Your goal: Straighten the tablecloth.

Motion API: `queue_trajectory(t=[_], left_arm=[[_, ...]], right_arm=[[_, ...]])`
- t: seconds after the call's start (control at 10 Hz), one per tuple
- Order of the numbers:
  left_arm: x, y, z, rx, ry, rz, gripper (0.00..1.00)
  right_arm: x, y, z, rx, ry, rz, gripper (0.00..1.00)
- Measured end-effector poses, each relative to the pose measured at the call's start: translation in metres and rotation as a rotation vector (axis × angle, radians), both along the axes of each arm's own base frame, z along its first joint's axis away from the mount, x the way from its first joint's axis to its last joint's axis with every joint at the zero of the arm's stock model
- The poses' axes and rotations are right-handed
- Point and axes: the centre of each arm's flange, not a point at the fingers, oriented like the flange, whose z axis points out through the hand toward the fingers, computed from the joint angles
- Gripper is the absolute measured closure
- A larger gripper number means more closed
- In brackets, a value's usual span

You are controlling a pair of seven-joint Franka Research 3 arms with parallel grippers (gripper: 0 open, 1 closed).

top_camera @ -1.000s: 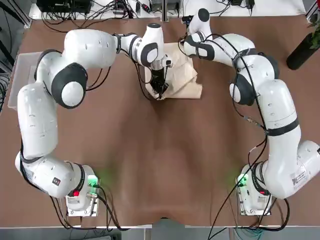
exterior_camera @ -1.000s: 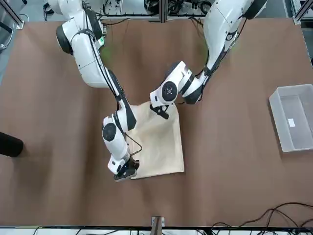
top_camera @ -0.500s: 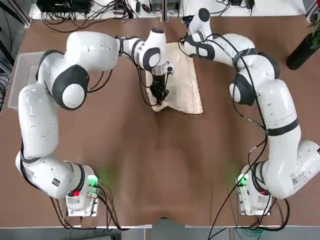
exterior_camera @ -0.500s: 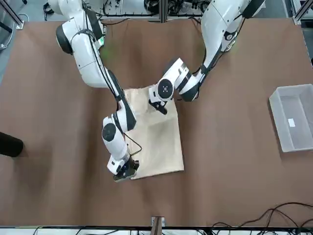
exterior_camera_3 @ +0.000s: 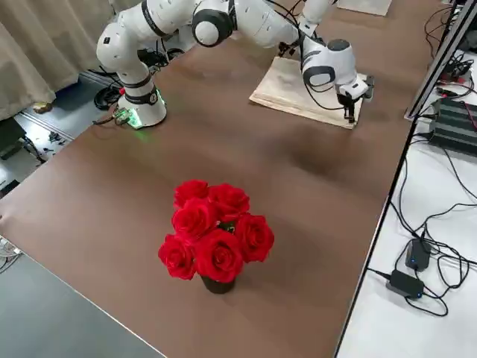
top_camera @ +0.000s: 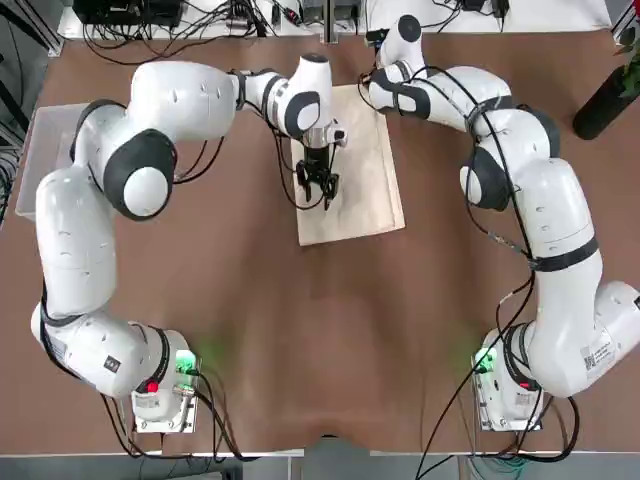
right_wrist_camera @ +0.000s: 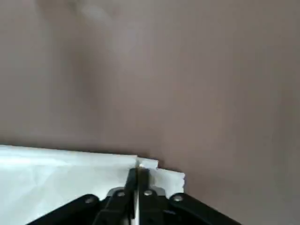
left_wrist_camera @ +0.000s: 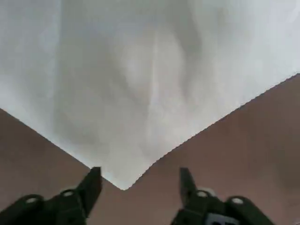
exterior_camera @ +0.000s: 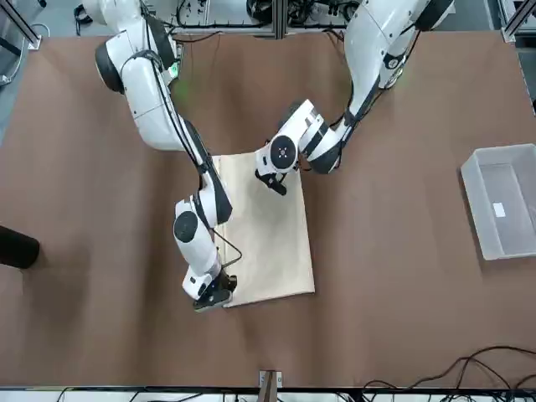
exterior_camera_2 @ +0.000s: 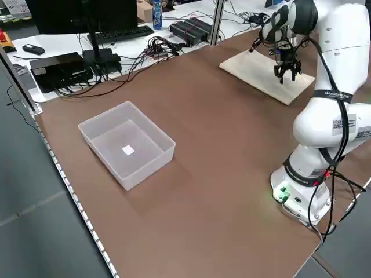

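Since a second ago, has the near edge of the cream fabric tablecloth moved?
Yes. In the top view, the cream fabric tablecloth was bunched up under the left gripper; its near edge now lies flat, farther toward the arm bases on the brown table covering.

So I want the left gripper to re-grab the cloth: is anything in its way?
Nothing visible. The left gripper hangs open just above the tablecloth's near corner, with only bare brown table covering around it.
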Motion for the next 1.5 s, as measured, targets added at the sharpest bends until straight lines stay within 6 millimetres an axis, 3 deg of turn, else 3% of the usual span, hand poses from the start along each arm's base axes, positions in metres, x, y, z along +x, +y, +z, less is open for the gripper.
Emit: queue_trajectory(t=[0.1, 0.3, 0.5, 0.7, 0.9, 1.1, 1.2, 1.4, 1.5], left_arm=[[0.013, 0.002, 0.017, -0.019, -0.027, 0.018, 0.06], [0.049, 0.019, 0.057, -0.047, -0.099, 0.077, 0.00], [0.098, 0.073, 0.116, -0.075, -0.187, 0.182, 0.00], [0.136, 0.142, 0.171, -0.080, -0.254, 0.286, 0.00], [0.156, 0.199, 0.207, -0.059, -0.298, 0.386, 0.00], [0.162, 0.227, 0.236, -0.033, -0.364, 0.417, 0.00], [0.159, 0.229, 0.245, -0.022, -0.389, 0.418, 0.00], [0.155, 0.235, 0.257, 0.000, -0.402, 0.434, 0.00], [0.159, 0.256, 0.267, 0.011, -0.411, 0.464, 0.00]], right_arm=[[0.003, -0.005, 0.006, 0.002, -0.005, -0.008, 0.71], [0.012, -0.027, 0.017, 0.001, -0.005, -0.037, 0.41], [0.012, -0.031, 0.049, -0.009, 0.037, -0.040, 0.19], [0.001, -0.034, 0.103, -0.046, 0.149, -0.011, 0.19], [-0.022, -0.047, 0.148, -0.032, 0.264, 0.054, 0.20], [-0.049, -0.080, 0.170, 0.061, 0.373, 0.025, 0.20], [-0.065, -0.096, 0.168, 0.103, 0.420, -0.002, 0.20], [-0.091, -0.112, 0.139, 0.238, 0.506, 0.008, 0.20], [-0.096, -0.120, 0.121, 0.283, 0.510, 0.001, 0.20]])
